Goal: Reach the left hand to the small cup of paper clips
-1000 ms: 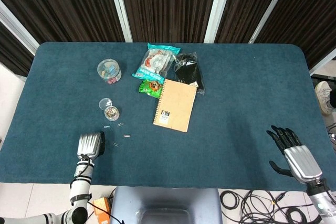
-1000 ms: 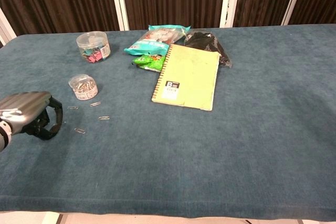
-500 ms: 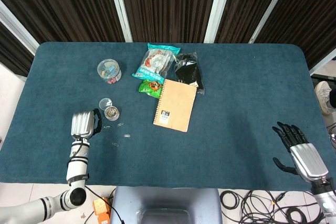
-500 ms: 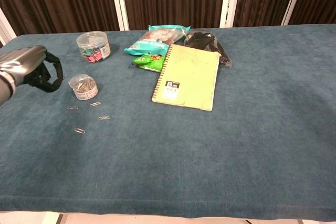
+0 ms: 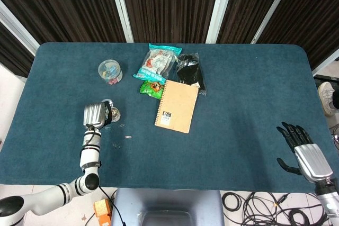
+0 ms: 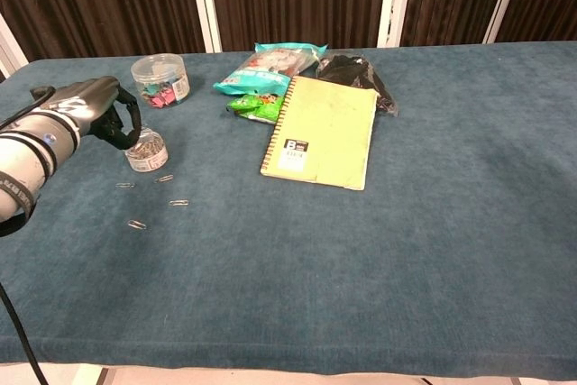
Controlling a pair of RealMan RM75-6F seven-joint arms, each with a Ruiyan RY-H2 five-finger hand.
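Note:
The small clear cup of paper clips [image 5: 113, 113] [image 6: 148, 152] stands on the blue table, left of centre. My left hand [image 5: 96, 115] [image 6: 95, 109] hovers right at the cup's left side, and its dark fingers [image 6: 120, 122] curl in over the cup's near rim. Nothing shows inside the hand, and part of the cup is hidden behind it. In the head view my right hand [image 5: 301, 147] lies near the table's front right corner, fingers spread and empty. The chest view does not show it.
Loose paper clips [image 5: 122, 126] [image 6: 178, 202] lie just in front of the cup. A larger tub of coloured clips [image 5: 110, 71] [image 6: 160, 78] stands behind it. To the right are a kraft notebook [image 5: 176, 105], snack bags [image 5: 157, 62] and a black pouch [image 5: 189, 71].
My left hand has travelled from the table's front left up to the cup and now sits against its left side. The right hand has stayed nearly where it was.

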